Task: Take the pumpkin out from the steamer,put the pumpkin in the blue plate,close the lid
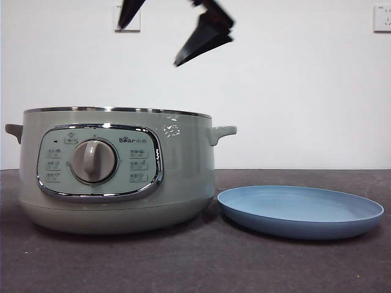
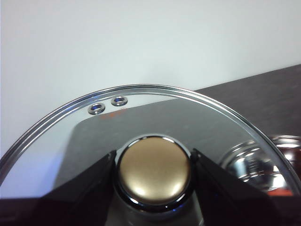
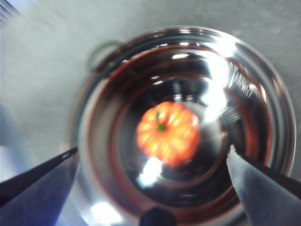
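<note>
The pale green steamer point(image 1: 183, 165) stands at the left of the front view with no lid on it. Straight down into its shiny bowl point(image 3: 108, 117), the right wrist view shows the orange pumpkin point(image 3: 168, 132) lying on the bottom. My right gripper point(image 3: 153, 150) hangs open high above it, its dark jaws point(image 1: 148, 46) spread wide over the steamer. The glass lid point(image 2: 188, 117) is held up away from the steamer, with my left gripper point(image 2: 154, 155) shut on its knob point(image 2: 154, 172). To the right of the steamer lies the blue plate point(image 1: 299, 210), with nothing on it.
Dark cloth covers the table point(image 1: 244, 268). A white wall with a socket point(image 1: 382, 18) runs close behind. A steel rim point(image 2: 254, 165) shows through the held lid's glass.
</note>
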